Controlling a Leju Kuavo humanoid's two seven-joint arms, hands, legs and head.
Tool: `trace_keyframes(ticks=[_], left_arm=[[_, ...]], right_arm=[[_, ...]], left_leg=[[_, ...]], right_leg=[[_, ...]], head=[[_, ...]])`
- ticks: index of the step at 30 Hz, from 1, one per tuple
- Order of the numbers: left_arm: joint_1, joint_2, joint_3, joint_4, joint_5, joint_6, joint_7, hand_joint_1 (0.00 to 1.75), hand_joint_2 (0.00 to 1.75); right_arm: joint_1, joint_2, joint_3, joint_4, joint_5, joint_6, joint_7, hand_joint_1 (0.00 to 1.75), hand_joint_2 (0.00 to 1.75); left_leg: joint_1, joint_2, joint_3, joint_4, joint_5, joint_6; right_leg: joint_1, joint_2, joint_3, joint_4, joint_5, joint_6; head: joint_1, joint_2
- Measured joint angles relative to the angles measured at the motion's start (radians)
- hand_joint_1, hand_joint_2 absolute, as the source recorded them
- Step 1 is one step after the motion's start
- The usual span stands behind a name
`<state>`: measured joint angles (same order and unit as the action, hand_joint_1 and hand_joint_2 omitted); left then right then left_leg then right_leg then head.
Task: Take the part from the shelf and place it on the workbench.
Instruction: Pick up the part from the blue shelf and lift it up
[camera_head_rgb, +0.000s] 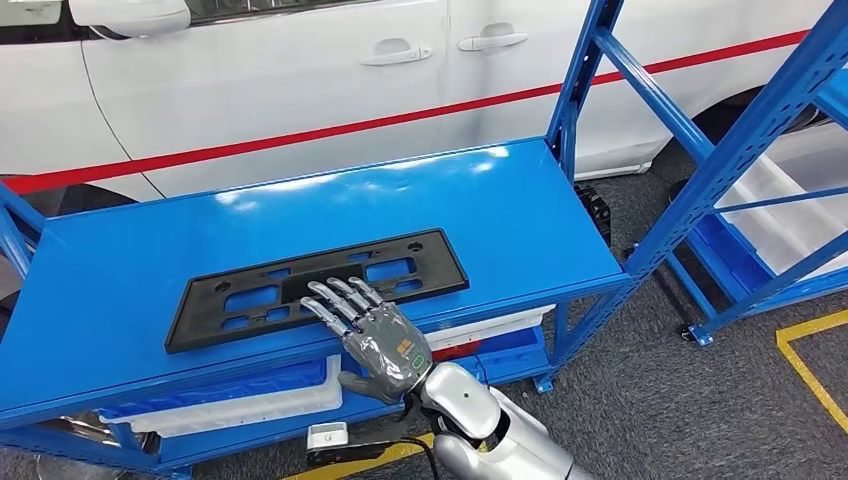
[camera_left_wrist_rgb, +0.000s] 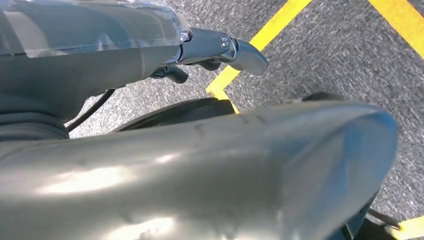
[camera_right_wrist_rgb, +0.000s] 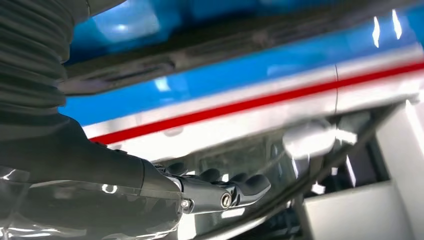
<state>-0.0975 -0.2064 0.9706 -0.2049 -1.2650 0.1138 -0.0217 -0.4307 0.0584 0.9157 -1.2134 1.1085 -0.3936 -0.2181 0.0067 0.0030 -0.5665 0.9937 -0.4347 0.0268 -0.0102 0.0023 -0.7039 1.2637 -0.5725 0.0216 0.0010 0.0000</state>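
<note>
White car (camera_head_rgb: 300, 70) behind blue workbench (camera_head_rgb: 120, 270) — right robot hand (camera_head_rgb: 378, 335), fingers spread, hovers above black part (camera_head_rgb: 250, 295).

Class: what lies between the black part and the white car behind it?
In the head view, only bare blue shelf top separates the black part from the white car.

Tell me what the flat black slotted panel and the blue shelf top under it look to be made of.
Flat black slotted panel: probably moulded plastic, matt, with no glare and crisp cut-outs and screw holes. Blue shelf top: likely painted sheet metal, glossy, mirroring white light patches. The right hand holds its fingers above the panel's near edge.
</note>
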Motion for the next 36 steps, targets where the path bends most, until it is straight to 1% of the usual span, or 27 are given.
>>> trace_keyframes(ticks=[1, 2, 3, 4, 6, 7, 10, 11, 12, 13, 15, 16, 17, 18, 20, 21, 22, 25, 26, 27, 28, 30, 31, 32, 33, 35, 36], left_arm=[[0.000, 0.000, 0.000, 0.000, 0.000, 0.000, 0.000, 0.00, 0.00], [0.001, 0.000, 0.000, 0.000, 0.000, 0.000, 0.000, 0.00, 0.00], [0.001, 0.000, 0.000, 0.000, 0.000, 0.000, 0.000, 0.00, 0.00], [0.000, -0.001, 0.000, 0.000, 0.000, 0.000, 0.000, 0.00, 0.00], [-0.001, -0.003, 0.000, 0.000, 0.001, 0.000, -0.001, 0.00, 0.00], [-0.002, -0.004, 0.000, 0.000, 0.001, 0.000, -0.001, 0.00, 0.00], [-0.003, -0.005, 0.000, 0.000, 0.002, 0.000, -0.002, 0.00, 0.00], [-0.003, -0.005, 0.000, 0.000, 0.002, 0.000, -0.003, 0.00, 0.00], [-0.004, -0.005, 0.000, 0.000, 0.002, 0.000, -0.003, 0.00, 0.00], [-0.004, -0.005, 0.000, 0.000, 0.002, -0.001, -0.003, 0.00, 0.00], [-0.005, -0.005, 0.000, 0.000, 0.002, -0.002, -0.003, 0.00, 0.00], [-0.005, -0.005, 0.000, 0.000, 0.002, -0.003, -0.003, 0.00, 0.00], [-0.004, -0.005, 0.000, 0.000, 0.002, -0.003, -0.002, 0.00, 0.00], [-0.005, -0.005, -0.001, 0.000, 0.002, -0.004, -0.002, 0.00, 0.00], [-0.007, -0.005, -0.001, 0.000, 0.001, -0.005, -0.001, 0.00, 0.00], [-0.009, -0.005, -0.001, 0.000, 0.001, -0.006, 0.000, 0.00, 0.00], [-0.011, -0.005, -0.001, 0.000, 0.000, -0.007, 0.000, 0.00, 0.00], [-0.013, -0.005, -0.001, 0.000, 0.000, -0.009, 0.001, 0.00, 0.00], [-0.013, -0.005, -0.001, 0.000, 0.000, -0.010, 0.001, 0.00, 0.00], [-0.014, -0.006, -0.001, 0.000, 0.000, -0.010, 0.001, 0.00, 0.00], [-0.015, -0.006, -0.001, 0.000, 0.000, -0.011, 0.001, 0.00, 0.00], [-0.015, -0.006, -0.001, 0.000, -0.001, -0.012, 0.002, 0.00, 0.00], [-0.015, -0.006, -0.001, 0.000, -0.001, -0.013, 0.002, 0.00, 0.00], [-0.014, -0.006, -0.001, 0.000, -0.002, -0.014, 0.003, 0.00, 0.00], [-0.015, -0.006, -0.001, 0.000, -0.002, -0.015, 0.004, 0.00, 0.00], [-0.017, -0.006, -0.002, 0.000, -0.002, -0.017, 0.006, 0.00, 0.00], [-0.019, -0.006, -0.002, 0.000, -0.003, -0.018, 0.007, 0.00, 0.00]], right_arm=[[-0.014, 0.000, 0.009, 0.022, -0.010, 0.014, -0.004, 0.00, 1.75], [-0.028, 0.001, 0.018, 0.043, -0.023, 0.027, -0.010, 0.00, 1.75], [-0.044, 0.003, 0.027, 0.063, -0.037, 0.039, -0.017, 0.00, 1.75], [-0.061, 0.008, 0.036, 0.082, -0.053, 0.048, -0.024, 0.00, 1.75], [-0.096, 0.023, 0.054, 0.117, -0.081, 0.062, -0.033, 0.00, 1.75], [-0.111, 0.032, 0.063, 0.133, -0.092, 0.066, -0.035, 0.00, 1.75], [-0.140, 0.051, 0.084, 0.170, -0.114, 0.077, -0.037, 0.00, 1.75], [-0.149, 0.059, 0.089, 0.180, -0.122, 0.080, -0.038, 0.00, 1.75], [-0.158, 0.069, 0.095, 0.192, -0.131, 0.082, -0.039, 0.00, 1.75], [-0.167, 0.079, 0.100, 0.204, -0.140, 0.084, -0.039, 0.00, 1.75], [-0.180, 0.097, 0.112, 0.230, -0.155, 0.087, -0.040, 0.00, 1.75], [-0.183, 0.104, 0.116, 0.242, -0.159, 0.087, -0.039, 0.00, 1.75], [-0.185, 0.112, 0.121, 0.253, -0.162, 0.087, -0.037, 0.00, 1.75], [-0.189, 0.119, 0.125, 0.262, -0.164, 0.085, -0.034, 0.00, 1.75], [-0.203, 0.139, 0.130, 0.280, -0.168, 0.080, -0.026, 0.00, 1.75], [-0.212, 0.151, 0.131, 0.290, -0.169, 0.076, -0.021, 0.00, 1.75], [-0.222, 0.163, 0.132, 0.299, -0.170, 0.073, -0.015, 0.00, 1.75], [-0.245, 0.191, 0.134, 0.323, -0.170, 0.068, -0.006, 0.00, 1.75], [-0.251, 0.197, 0.135, 0.328, -0.170, 0.068, -0.004, 0.00, 1.75], [-0.256, 0.202, 0.136, 0.334, -0.170, 0.067, -0.002, 0.00, 1.75], [-0.259, 0.205, 0.137, 0.340, -0.169, 0.066, 0.002, 0.00, 1.75], [-0.264, 0.208, 0.140, 0.353, -0.158, 0.063, 0.018, 0.00, 1.75], [-0.266, 0.211, 0.142, 0.361, -0.147, 0.064, 0.034, 0.00, 1.75], [-0.270, 0.215, 0.144, 0.370, -0.134, 0.068, 0.052, 0.00, 1.75], [-0.278, 0.222, 0.145, 0.379, -0.122, 0.074, 0.072, 0.00, 1.75], [-0.304, 0.241, 0.149, 0.397, -0.106, 0.100, 0.117, 0.00, 1.75], [-0.321, 0.251, 0.151, 0.406, -0.103, 0.118, 0.143, 0.00, 1.75]], left_leg=[[-0.001, 0.000, -0.001, 0.001, 0.000, 0.001], [-0.002, -0.001, -0.001, 0.002, 0.000, 0.001], [-0.002, -0.002, -0.001, 0.004, 0.000, 0.000], [-0.002, -0.003, 0.000, 0.006, -0.001, -0.002], [-0.006, -0.004, -0.002, 0.012, -0.004, -0.009], [-0.008, -0.003, -0.004, 0.013, -0.005, -0.013], [-0.007, -0.003, -0.006, 0.015, -0.007, -0.029], [-0.006, -0.003, -0.013, 0.030, -0.018, -0.035], [-0.005, -0.004, -0.028, 0.065, -0.040, -0.040], [-0.003, -0.004, -0.053, 0.120, -0.071, -0.045], [0.002, -0.004, -0.118, 0.257, -0.131, -0.053], [0.004, -0.004, -0.139, 0.298, -0.140, -0.056], [0.005, -0.003, -0.142, 0.302, -0.129, -0.057], [0.007, -0.003, -0.126, 0.265, -0.101, -0.058], [0.007, -0.003, -0.057, 0.119, -0.032, -0.055], [0.006, -0.004, -0.030, 0.061, -0.012, -0.051], [0.004, -0.004, -0.015, 0.026, -0.003, -0.046], [0.003, -0.006, -0.015, 0.016, 0.000, -0.029], [0.004, -0.006, -0.014, 0.012, 0.003, -0.023], [0.006, -0.005, -0.013, 0.009, 0.006, -0.016], [0.007, -0.005, -0.012, 0.006, 0.008, -0.011], [0.004, -0.005, -0.015, 0.006, 0.009, -0.006], [0.003, -0.005, -0.016, 0.007, 0.009, -0.005], [0.002, -0.005, -0.016, 0.008, 0.009, -0.005], [0.001, -0.006, -0.016, 0.009, 0.009, -0.006], [-0.002, -0.006, -0.016, 0.012, 0.007, -0.008], [-0.004, -0.006, -0.017, 0.015, 0.006, -0.011]], right_leg=[[-0.001, 0.000, -0.016, 0.032, -0.004, 0.000], [-0.001, 0.000, -0.012, 0.025, 0.013, 0.000], [-0.001, 0.000, 0.013, -0.023, 0.045, -0.003], [-0.001, 0.000, 0.049, -0.095, 0.081, -0.007], [0.003, 0.000, 0.107, -0.212, 0.121, -0.015], [0.005, 0.000, 0.117, -0.237, 0.125, -0.019], [0.004, 0.000, 0.116, -0.246, 0.127, -0.032], [0.001, -0.001, 0.117, -0.250, 0.130, -0.038], [-0.001, -0.001, 0.118, -0.253, 0.132, -0.043], [-0.002, -0.002, 0.118, -0.254, 0.133, -0.046], [-0.002, -0.002, 0.117, -0.254, 0.133, -0.049], [-0.002, -0.002, 0.116, -0.253, 0.133, -0.049], [-0.002, -0.002, 0.116, -0.253, 0.133, -0.048], [-0.002, -0.002, 0.117, -0.252, 0.133, -0.048], [-0.001, 0.001, 0.117, -0.247, 0.130, -0.043], [0.000, 0.002, 0.116, -0.245, 0.129, -0.039], [0.002, 0.003, 0.114, -0.244, 0.128, -0.034], [0.002, 0.003, 0.111, -0.243, 0.129, -0.018], [0.001, 0.003, 0.108, -0.235, 0.122, -0.012], [0.000, 0.002, 0.096, -0.207, 0.103, -0.007], [-0.001, 0.002, 0.073, -0.157, 0.073, -0.004], [-0.002, 0.002, 0.006, -0.020, 0.010, 0.000], [-0.002, 0.002, -0.020, 0.030, -0.004, 0.001], [-0.002, 0.002, -0.029, 0.046, 0.001, 0.000], [-0.002, 0.002, -0.019, 0.022, 0.025, -0.003], [0.000, 0.002, 0.048, -0.115, 0.092, -0.013], [0.002, 0.001, 0.079, -0.179, 0.115, -0.019]], head=[[0.000, 0.000], [0.000, 0.000], [0.000, 0.000], [0.000, 0.000], [0.000, 0.000], [0.000, 0.000], [0.000, 0.000], [-0.001, 0.000], [-0.002, 0.000], [-0.002, 0.000], [-0.003, 0.000], [-0.003, 0.000], [-0.003, 0.000], [-0.003, 0.000], [-0.002, 0.000], [-0.002, 0.000], [-0.002, 0.000], [-0.002, 0.000], [-0.001, 0.000], [-0.001, 0.000], [0.000, 0.000], [0.000, 0.000], [0.001, 0.000], [0.001, 0.000], [0.001, 0.000], [0.001, 0.000], [0.000, 0.000]])
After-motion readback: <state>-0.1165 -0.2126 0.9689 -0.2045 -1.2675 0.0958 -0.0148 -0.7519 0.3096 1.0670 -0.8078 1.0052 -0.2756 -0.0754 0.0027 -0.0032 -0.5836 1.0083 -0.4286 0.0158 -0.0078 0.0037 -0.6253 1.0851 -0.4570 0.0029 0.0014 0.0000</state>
